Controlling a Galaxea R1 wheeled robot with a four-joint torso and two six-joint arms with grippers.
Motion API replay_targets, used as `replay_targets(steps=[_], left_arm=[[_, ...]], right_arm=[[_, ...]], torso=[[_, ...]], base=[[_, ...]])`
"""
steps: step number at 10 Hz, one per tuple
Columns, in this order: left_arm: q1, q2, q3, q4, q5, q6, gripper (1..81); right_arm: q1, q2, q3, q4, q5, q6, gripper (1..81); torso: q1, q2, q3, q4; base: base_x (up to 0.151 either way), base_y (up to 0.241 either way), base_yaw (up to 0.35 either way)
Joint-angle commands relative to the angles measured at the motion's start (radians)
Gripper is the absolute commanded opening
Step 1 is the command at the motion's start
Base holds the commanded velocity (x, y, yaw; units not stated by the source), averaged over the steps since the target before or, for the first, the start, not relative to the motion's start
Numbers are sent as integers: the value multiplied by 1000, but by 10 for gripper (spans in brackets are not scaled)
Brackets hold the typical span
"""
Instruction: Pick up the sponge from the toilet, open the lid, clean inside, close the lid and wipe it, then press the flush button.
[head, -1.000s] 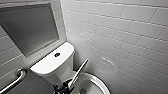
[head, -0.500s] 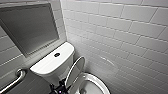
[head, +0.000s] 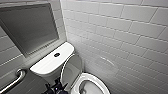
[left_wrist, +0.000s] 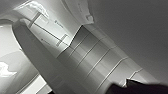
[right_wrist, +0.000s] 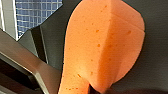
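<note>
White tiled walls meet in a corner, with a grey framed panel at 10 o'clock in the head view and a metal grab bar at 8 o'clock. The toilet sits in the corner. Its cistern top carries the flush button at its middle. The lid stands raised, leaning back toward the cistern, and the open bowl lies at 5 o'clock from it. The left tool is dark and sits at the bottom edge, just beside the lid at its 7 o'clock; I cannot tell whether it is open or closed, nor whether it touches the lid. In the right wrist view the sponge looms large and orange, and the right tool is clamped on its lower end.
</note>
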Motion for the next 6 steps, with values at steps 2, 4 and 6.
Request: replay_targets(steps=[2,4,6], left_arm=[[-114,-99,-38,28,3,16,811],[-98,-76,-27,63,3,16,811],[-88,-59,-10,103,5,15,811]], right_arm=[[-6,-4,24,-24,-59,1,10],[-6,-4,21,-23,-59,3,10],[-7,-4,20,-23,-59,1,10]], torso=[[0,0,0,0],[0,0,0,-1],[0,0,0,-1]], base=[[0,0,0],[0,0,0],[0,0,0]])
